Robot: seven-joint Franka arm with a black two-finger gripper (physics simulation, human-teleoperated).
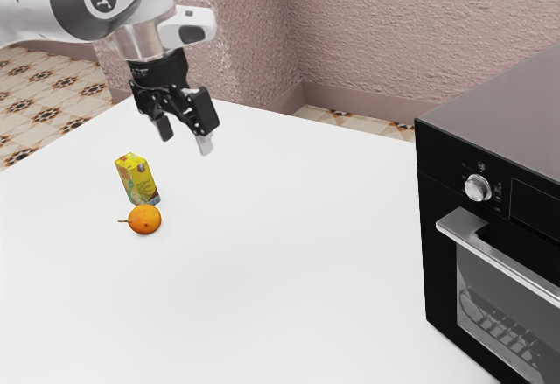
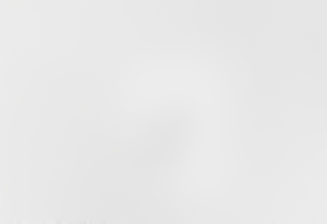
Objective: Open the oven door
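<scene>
My gripper [image 1: 185, 139] hangs in the air over the white table in the exterior view's left half, its two fingers apart with nothing between them. The black oven [image 1: 444, 288] stands at the exterior view's right, well away from my hand. Its door [image 1: 444, 260] looks shut, with a silver bar handle [image 1: 507, 264] across the top and a glass pane [image 1: 499, 310] below, through which a rack is visible. A round silver knob [image 1: 477, 188] sits above the handle.
A yellow carton [image 1: 136, 178] stands on the table [image 1: 289, 253] near my gripper, and an orange fruit [image 1: 145, 219] with a stem lies beside it. Pale table surface lies between them and the oven. A pink textured wall [image 1: 394, 34] rises behind.
</scene>
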